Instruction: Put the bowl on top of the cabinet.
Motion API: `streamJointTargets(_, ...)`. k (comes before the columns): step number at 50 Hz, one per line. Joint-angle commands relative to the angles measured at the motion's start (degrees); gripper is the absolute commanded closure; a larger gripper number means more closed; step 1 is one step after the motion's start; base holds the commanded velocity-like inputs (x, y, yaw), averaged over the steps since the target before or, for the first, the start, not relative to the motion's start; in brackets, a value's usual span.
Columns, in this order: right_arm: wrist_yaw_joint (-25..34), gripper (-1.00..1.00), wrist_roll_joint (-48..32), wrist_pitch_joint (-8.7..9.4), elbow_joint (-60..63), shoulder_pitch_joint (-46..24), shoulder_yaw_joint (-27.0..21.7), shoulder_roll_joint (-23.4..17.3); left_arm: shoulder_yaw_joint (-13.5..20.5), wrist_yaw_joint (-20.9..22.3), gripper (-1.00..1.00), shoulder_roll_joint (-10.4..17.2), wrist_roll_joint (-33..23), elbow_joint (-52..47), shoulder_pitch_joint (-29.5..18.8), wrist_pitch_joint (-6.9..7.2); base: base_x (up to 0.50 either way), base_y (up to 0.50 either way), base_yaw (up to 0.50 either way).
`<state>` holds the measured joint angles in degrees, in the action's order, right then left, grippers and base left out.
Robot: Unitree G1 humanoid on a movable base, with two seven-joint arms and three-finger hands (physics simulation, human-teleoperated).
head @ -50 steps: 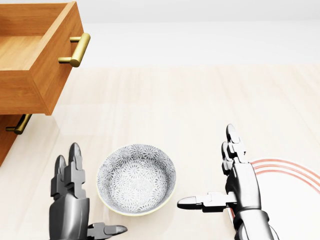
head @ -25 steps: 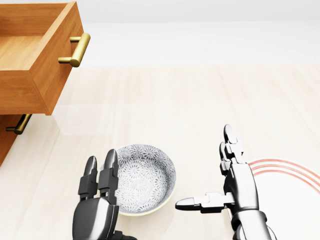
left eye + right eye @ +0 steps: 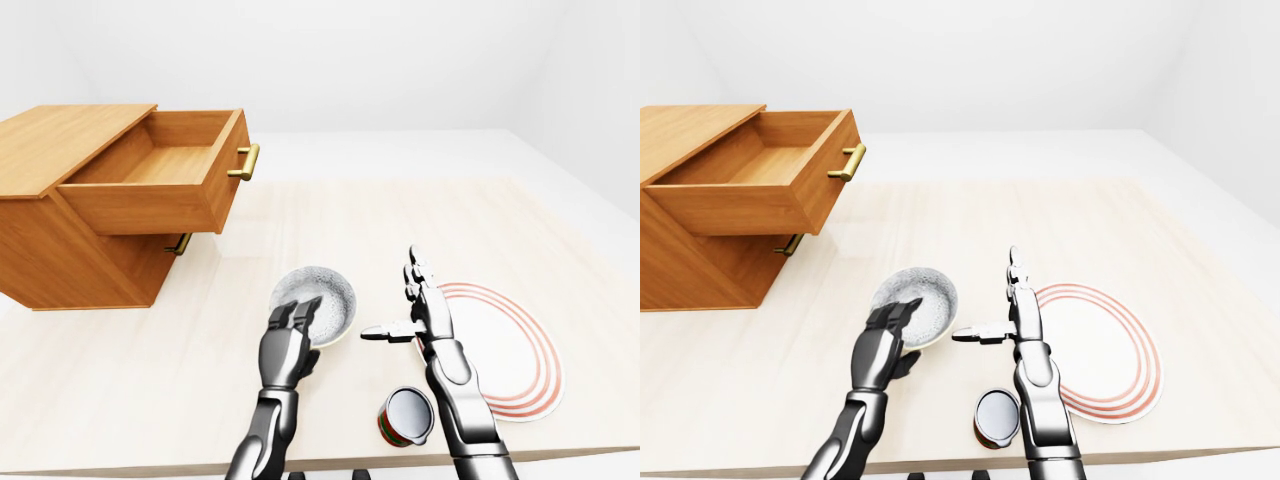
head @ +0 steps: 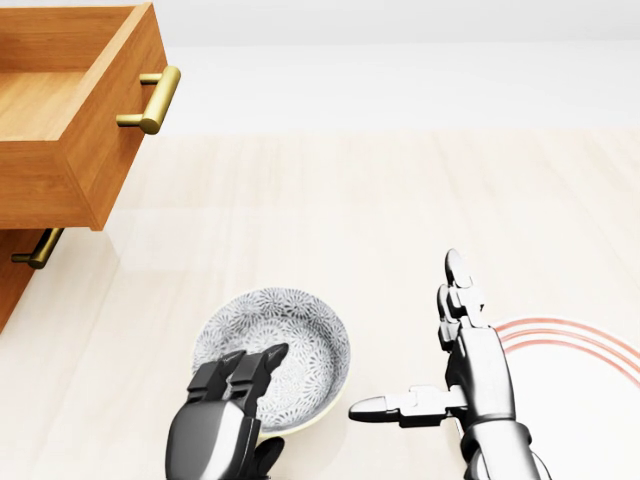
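1. Nearest me in the left-eye view, a can (image 3: 407,416) lies on the table (image 3: 350,220) just left of my right forearm.
2. My left hand (image 4: 220,425) grips the bowl (image 4: 300,335): fingers hooked over its near rim, thumb under the outer wall.
3. My right hand (image 4: 470,370) is spread flat, its thumb pointing at the bowl without touching it.
4. The bowl sits on the table between my hands, and the plate (image 3: 515,340) lies to its right.
5. Farther off at upper left stands the cabinet (image 3: 50,140), its top drawer (image 3: 170,165) pulled out, well apart from the bowl.
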<state>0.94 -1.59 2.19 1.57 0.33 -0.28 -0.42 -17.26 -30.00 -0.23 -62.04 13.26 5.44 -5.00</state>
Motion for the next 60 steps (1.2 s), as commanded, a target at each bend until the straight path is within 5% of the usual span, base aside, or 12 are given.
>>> streamJointTargets(1,0.0,-1.0,-0.2,0.16,0.2,0.1,0.1,0.0,-0.8,0.0,0.97,0.5,-0.7,-0.5,0.8,0.0,0.0,0.0,0.0)
streamJointTargets(22,0.3,-1.0,-0.9,-0.34,0.9,0.7,0.9,0.3,-0.4,0.0,0.95,0.5,-0.3,-4.7,1.8,0.0,0.0,0.0,0.0)
streamJointTargets(39,0.5,-1.0,-0.9,-0.35,1.6,1.1,0.8,0.2,2.8,0.2,0.94,1.1,5.1,-34.3,4.2,0.0,0.0,0.0,0.0)
streamJointTargets(50,0.3,-1.0,-1.4,-0.72,1.5,1.3,1.4,0.4,8.1,12.0,0.94,-0.2,6.9,-46.3,0.1,0.1,0.0,0.0,0.0)
streamJointTargets(56,0.4,-1.0,-1.4,-0.56,1.8,1.5,1.4,0.4,11.4,20.6,0.94,-0.7,6.2,-54.2,-5.2,5.96,0.0,0.0,0.0)
streamJointTargets(58,0.4,-1.0,-1.3,-0.48,2.1,1.7,1.5,0.4,13.7,25.6,0.93,-0.4,6.1,-57.4,-9.2,9.39,0.0,0.0,0.0)
streamJointTargets(60,0.4,-1.0,-1.4,-0.52,2.3,1.9,1.6,0.4,15.8,29.1,0.94,0.5,5.7,-58.4,-13.2,10.0,0.0,0.0,0.0)
